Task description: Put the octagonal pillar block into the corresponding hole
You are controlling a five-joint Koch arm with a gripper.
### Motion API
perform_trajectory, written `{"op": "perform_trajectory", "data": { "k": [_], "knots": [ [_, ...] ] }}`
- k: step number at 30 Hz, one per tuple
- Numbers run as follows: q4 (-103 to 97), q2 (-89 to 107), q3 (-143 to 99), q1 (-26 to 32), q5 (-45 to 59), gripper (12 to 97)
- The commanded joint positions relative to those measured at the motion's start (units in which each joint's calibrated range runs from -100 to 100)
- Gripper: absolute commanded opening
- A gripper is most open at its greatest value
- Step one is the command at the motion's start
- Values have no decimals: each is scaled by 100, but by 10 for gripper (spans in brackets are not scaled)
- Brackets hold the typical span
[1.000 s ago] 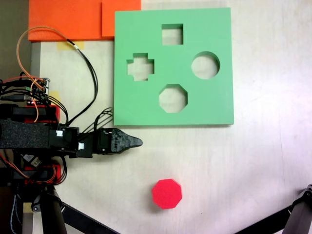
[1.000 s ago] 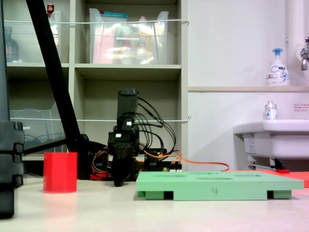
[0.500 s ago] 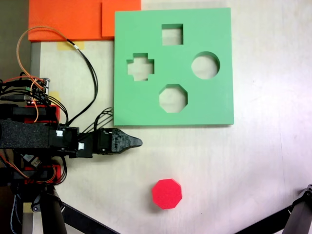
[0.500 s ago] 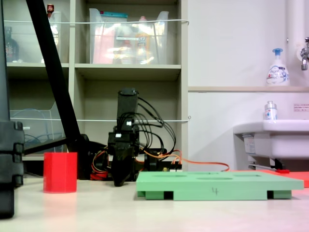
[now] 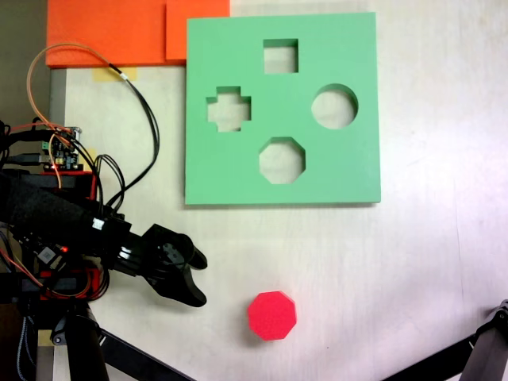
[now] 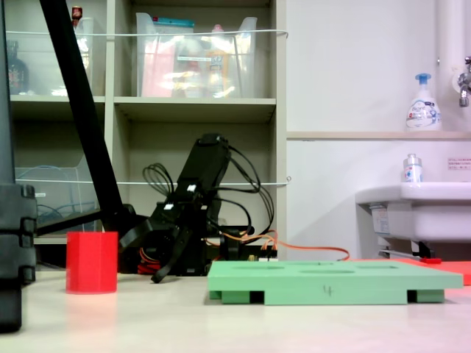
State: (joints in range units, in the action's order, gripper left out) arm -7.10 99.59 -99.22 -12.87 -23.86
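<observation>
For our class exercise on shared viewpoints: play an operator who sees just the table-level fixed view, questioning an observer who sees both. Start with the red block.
Operator: What shape is its top?
Observer: Eight-sided; it is the octagonal pillar block.
Operator: Is the gripper on it?
Observer: No. The gripper is open, apart from the block, at its left in a fixed view.
Operator: Where's its hole?
Observer: The octagonal hole is the green board's cutout nearest the block.

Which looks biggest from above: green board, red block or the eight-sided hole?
1. Green board, by far.
2. Red block.
3. Eight-sided hole. These last two look nearly alike, and the block's top stands nearer the camera, so their order is unsure.
</observation>
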Motion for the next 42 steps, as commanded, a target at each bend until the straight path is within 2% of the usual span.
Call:
{"op": "perform_trajectory", "data": {
  "k": [1, 3, 8, 11, 17, 18, 20, 24, 26, 33, 42],
  "knots": [
    [743, 41, -78, -171, -313, 453],
    [1658, 41, -78, -244, -635, 444],
    [4268, 41, 1876, -234, -1421, 409],
    [5770, 41, 2933, -24, -1612, 409],
    [6733, 27, 4418, 244, -1802, 411],
    [7070, -378, 4877, 254, -1802, 425],
    [8274, -1719, 6402, 337, -1797, 540],
    [10710, -4638, 9623, 342, -1631, 599],
    [10710, -5113, 10241, 337, -1573, 616],
    [10710, -6439, 11317, 259, -1475, 804],
    [10710, -8227, 12374, 171, -1333, 811]
  ]
}}
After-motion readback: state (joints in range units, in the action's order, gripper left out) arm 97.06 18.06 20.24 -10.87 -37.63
